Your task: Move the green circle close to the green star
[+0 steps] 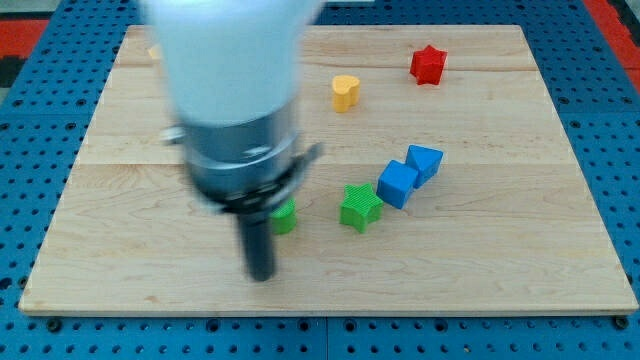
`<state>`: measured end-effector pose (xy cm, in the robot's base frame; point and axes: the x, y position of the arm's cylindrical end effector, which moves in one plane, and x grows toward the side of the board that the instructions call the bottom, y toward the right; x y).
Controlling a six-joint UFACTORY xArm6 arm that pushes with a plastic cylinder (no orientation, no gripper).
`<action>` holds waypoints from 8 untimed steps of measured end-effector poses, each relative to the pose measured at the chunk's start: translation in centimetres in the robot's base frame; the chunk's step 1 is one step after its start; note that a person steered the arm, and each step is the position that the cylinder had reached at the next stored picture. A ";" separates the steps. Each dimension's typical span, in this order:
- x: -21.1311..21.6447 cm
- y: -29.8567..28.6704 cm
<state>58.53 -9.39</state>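
On the wooden board, your arm fills the view's left and blurs much of that side. Its dark rod ends at my tip, planted on the wood near the view's bottom. There is nothing here to spread or pinch: the tool is a bare rod, and the tip touches no block that you can see.

The green circle sits just above and to the right of the tip, partly hidden behind the rod, so you cannot tell whether the rod's side brushes it. The green star lies near it on the view's right, with bare wood between the two.

Just right of the star, a blue cube touches a second blue block. Further up, you see a yellow heart-like block and a red star, well apart from the green pair. A sliver of another yellow block peeks out beside the arm at the view's top left.
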 end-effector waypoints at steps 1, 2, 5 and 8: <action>-2.7 -6.2; -7.1 -6.4; -10.2 0.7; -7.9 4.0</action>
<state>50.59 -5.41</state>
